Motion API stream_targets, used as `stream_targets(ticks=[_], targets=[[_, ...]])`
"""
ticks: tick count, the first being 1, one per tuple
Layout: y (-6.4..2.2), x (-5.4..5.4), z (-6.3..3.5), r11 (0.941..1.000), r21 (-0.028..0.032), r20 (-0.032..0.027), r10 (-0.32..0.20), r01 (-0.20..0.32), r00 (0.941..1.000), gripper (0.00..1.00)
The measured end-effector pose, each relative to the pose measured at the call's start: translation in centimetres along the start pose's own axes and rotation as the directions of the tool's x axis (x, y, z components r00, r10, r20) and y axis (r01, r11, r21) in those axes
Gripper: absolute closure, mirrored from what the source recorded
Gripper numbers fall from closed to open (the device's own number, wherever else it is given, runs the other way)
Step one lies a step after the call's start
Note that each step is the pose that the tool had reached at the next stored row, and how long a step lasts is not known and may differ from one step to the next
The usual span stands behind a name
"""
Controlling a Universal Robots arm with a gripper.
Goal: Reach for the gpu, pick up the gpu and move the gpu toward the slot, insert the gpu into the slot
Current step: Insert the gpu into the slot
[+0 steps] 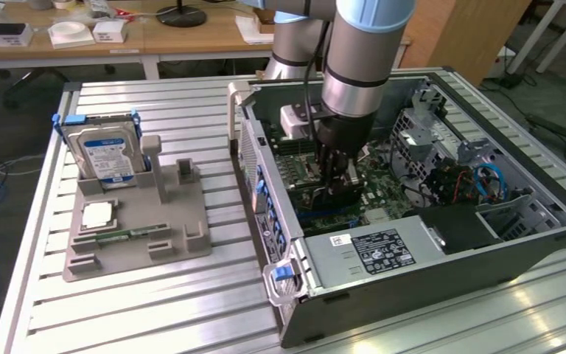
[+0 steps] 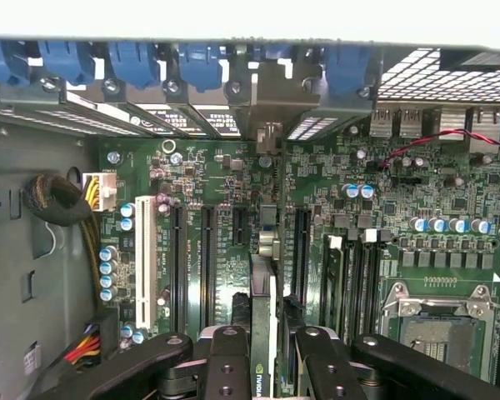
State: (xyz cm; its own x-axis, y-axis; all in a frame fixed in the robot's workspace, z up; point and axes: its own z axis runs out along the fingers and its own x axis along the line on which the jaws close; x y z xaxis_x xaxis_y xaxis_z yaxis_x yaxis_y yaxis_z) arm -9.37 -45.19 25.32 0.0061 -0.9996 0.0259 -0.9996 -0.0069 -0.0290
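The gripper [image 1: 334,193] is reaching down inside the open computer case [image 1: 519,243], poised over the green motherboard [image 1: 382,193] with its fingers closed on the gpu [image 2: 264,333]. In the wrist view, the two black fingers [image 2: 225,358] are pinching the thin dark card edge-on from either side, and the card is standing upright between them, carrying a small green logo near the fingers. The card's silver metal bracket [image 2: 269,100] is sitting against the case's rear wall, among the blue retaining clips [image 2: 204,67]. The card is lining up along the slot [image 2: 265,229], a long dark connector running across the motherboard; whether its lower edge is fully seated there cannot be told. Beside that slot, a white expansion connector [image 2: 142,262] and further dark slots are lying parallel to it. The square silver processor socket [image 2: 437,321] is sitting on the motherboard well to one side of the card.

Outside the case, on the exterior view's left, a grey fixture [image 1: 135,228] is holding a blue-labelled hard drive [image 1: 106,155] upright, well apart from the case on the slatted metal table [image 1: 165,310].
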Motion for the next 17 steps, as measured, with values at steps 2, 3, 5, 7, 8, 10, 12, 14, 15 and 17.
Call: stream_targets(ticks=[2,3,5,7,8,10,12,14,15,17], targets=[[0.04,0.0,0.04,1.0,0.0001,0.0002,0.0,0.0,1.0,0.74],[0.04,0.0,0.04,1.0,0.0,0.0002,0.0,0.0,1.0,0.74],[0.05,0.0,0.04,1.0,0.0,0.0002,0.0,0.0,1.0,0.74],[0.05,0.0,0.04,1.0,0.0,0.0001,0.0,0.0,1.0,0.74],[0.05,0.0,0.04,1.0,0.0,0.0002,0.0,0.0,1.0,0.74],[0.05,0.0,0.04,1.0,0.0,0.0002,0.0,0.0,1.0,0.74],[0.04,-0.06,0.06,1.0,0.0002,0.0003,0.0,0.0,1.0,0.74],[0.04,-0.06,0.05,1.0,0.0001,0.0004,0.0,0.0,1.0,0.74],[0.05,-0.06,0.05,1.0,0.0001,0.0003,0.0,0.0,1.0,0.74],[0.05,-0.06,0.04,1.0,0.0,0.0002,0.0,0.0,1.0,0.74]])
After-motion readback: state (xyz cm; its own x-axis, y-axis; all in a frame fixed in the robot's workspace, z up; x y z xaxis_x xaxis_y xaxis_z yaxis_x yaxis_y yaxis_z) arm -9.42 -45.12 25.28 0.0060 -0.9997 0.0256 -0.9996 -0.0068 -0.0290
